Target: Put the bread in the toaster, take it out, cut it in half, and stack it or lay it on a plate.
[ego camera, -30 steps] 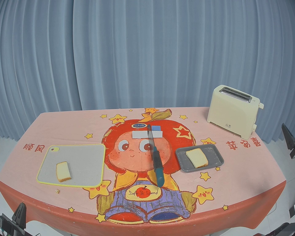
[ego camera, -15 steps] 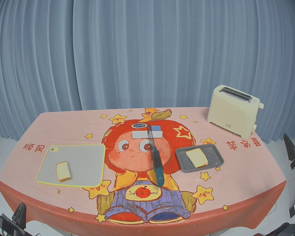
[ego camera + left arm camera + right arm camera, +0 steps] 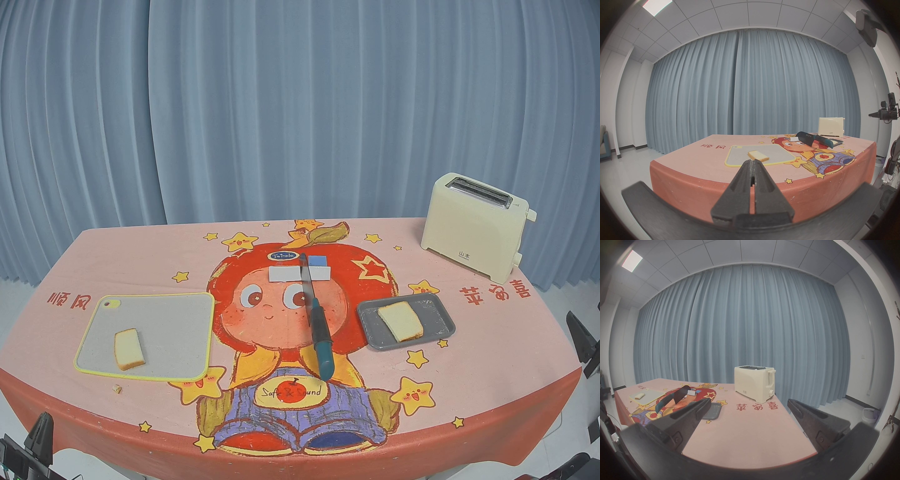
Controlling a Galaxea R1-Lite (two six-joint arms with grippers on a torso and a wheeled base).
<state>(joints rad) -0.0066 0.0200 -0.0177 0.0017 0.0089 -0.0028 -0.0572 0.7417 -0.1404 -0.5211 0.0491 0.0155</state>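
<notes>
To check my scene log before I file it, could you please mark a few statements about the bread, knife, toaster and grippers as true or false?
1. A bread piece lies on the cutting board. True.
2. The right gripper holds the knife. False: the gripper is open and empty, and the knife lies in the middle of the table.
3. The grey tray holds a second bread piece. True.
4. Bread sticks out of the toaster. False: nothing rises from its slot.
5. The left gripper is open. False: its fingers are shut together.
</notes>
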